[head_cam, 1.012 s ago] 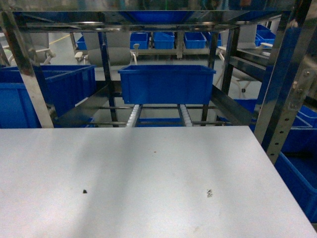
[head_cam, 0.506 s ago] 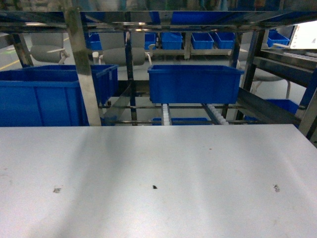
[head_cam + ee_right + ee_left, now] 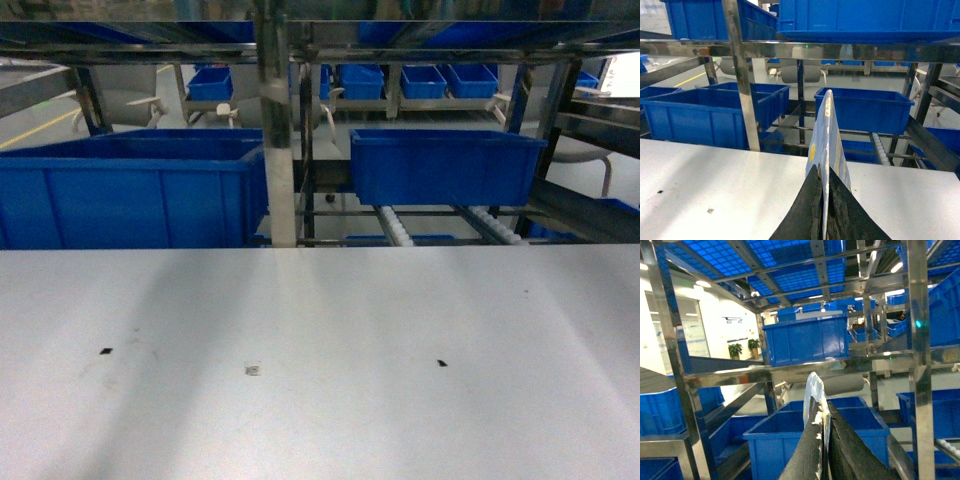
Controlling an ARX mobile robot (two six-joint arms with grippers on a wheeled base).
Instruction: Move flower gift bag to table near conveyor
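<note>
The flower gift bag (image 3: 827, 130) shows edge-on in the right wrist view as a thin glossy sheet with a yellow spot. My right gripper (image 3: 823, 174) is shut on it, above the white table (image 3: 715, 175). In the left wrist view my left gripper (image 3: 821, 414) is shut on a pale glossy edge of the flower gift bag (image 3: 812, 385), held up in front of the racking. The head view shows the table (image 3: 320, 420) and, behind it, the conveyor (image 3: 395, 225) with white roller tracks. Neither the grippers nor the bag appear in it.
Blue plastic bins stand in the racking: a large one (image 3: 130, 195) at the left and a smaller one (image 3: 445, 165) on the rollers. A steel upright (image 3: 278, 150) rises at the table's far edge. A small code sticker (image 3: 252, 369) and black specks (image 3: 440, 362) lie on the table.
The head view has slid leftward along the table: the bins, uprights and table marks have all shifted to the right in the frame.
</note>
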